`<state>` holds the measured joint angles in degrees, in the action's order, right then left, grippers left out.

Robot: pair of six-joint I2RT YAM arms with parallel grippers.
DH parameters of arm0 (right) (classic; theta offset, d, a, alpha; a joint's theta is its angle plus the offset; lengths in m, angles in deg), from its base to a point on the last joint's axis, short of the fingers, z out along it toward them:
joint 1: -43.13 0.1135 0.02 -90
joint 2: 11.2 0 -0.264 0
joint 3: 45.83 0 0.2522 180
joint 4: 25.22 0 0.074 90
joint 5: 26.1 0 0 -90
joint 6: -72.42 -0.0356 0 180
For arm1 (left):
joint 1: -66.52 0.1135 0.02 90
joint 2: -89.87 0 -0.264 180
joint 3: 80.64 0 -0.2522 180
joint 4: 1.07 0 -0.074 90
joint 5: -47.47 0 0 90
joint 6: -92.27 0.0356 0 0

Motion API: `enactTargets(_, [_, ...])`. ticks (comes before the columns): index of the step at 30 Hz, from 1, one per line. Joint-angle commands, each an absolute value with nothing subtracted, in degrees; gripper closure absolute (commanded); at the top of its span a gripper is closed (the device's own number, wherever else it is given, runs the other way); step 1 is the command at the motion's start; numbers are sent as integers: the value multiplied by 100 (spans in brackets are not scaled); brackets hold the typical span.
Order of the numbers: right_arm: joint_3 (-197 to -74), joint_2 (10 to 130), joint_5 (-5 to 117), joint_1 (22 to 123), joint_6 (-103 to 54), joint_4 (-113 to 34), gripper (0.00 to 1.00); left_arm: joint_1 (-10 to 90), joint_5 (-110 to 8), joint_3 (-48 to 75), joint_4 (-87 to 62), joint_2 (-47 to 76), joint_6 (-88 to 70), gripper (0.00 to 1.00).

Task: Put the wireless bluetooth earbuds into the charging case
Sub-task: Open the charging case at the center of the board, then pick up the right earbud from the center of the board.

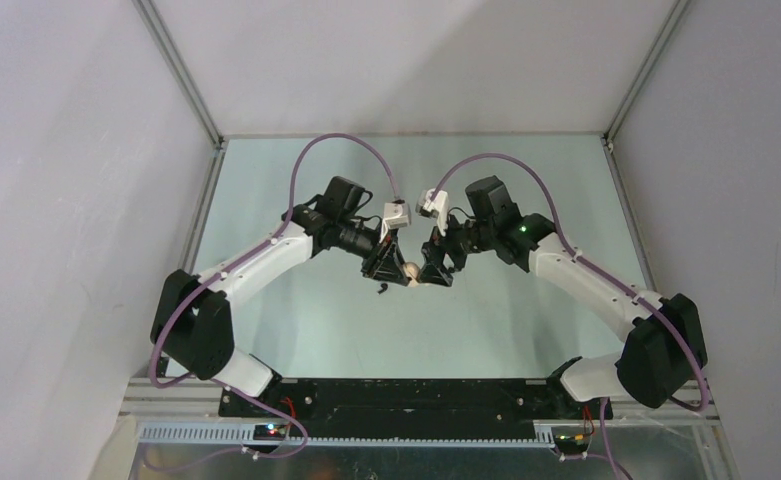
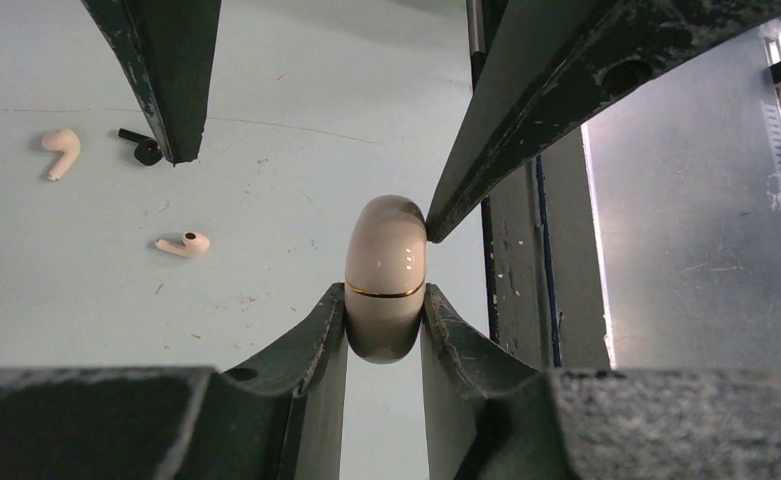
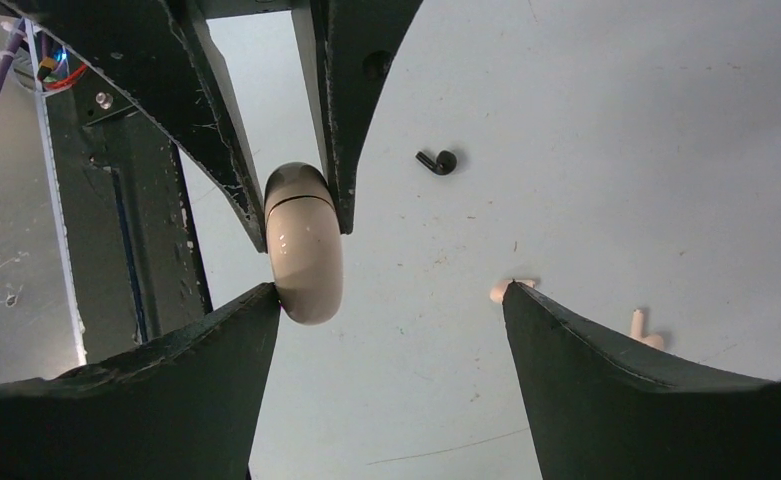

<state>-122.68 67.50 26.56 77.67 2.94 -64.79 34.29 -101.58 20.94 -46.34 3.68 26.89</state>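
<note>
My left gripper [image 2: 384,312] is shut on a cream, pill-shaped charging case [image 2: 386,270] with a gold seam, and holds it above the table. The case looks closed. My right gripper [image 3: 390,296] is open; its left fingertip [image 3: 266,296] touches the far end of the case [image 3: 306,250], and its other finger stands well apart. On the table lie two cream earbuds [image 2: 61,150] [image 2: 186,244] and two black earbuds [image 2: 144,151]. One black earbud [image 3: 438,161] shows in the right wrist view. Both grippers meet at the table's centre [image 1: 398,270] [image 1: 430,272]. The other black earbud shows in the left wrist view.
The pale green table [image 1: 296,200] is walled by grey panels at left, right and back. A black base rail [image 1: 406,395] runs along the near edge. The loose earbuds lie just left of and below the two grippers.
</note>
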Motion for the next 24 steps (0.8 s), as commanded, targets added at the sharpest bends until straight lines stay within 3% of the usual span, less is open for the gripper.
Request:
enactTargets(1, [-12306,6740,3011,7624,230,-6119,14,3329,-10565,1776,-4819,526,2934,100])
enactTargets(10, [-12243,6371,2971,7247,260,-6083,14,3330,-10629,1751,-4920,492,3050,100])
enactTargets(16, [-12243,6163,2245,7040,329,-6268,14,3330,-10608,1740,-4950,448,3083,100])
enactTargets(24, [-12248,6989,2577,6275,-1322,-5592,19,3337,-10367,1769,-4766,454,2911,100])
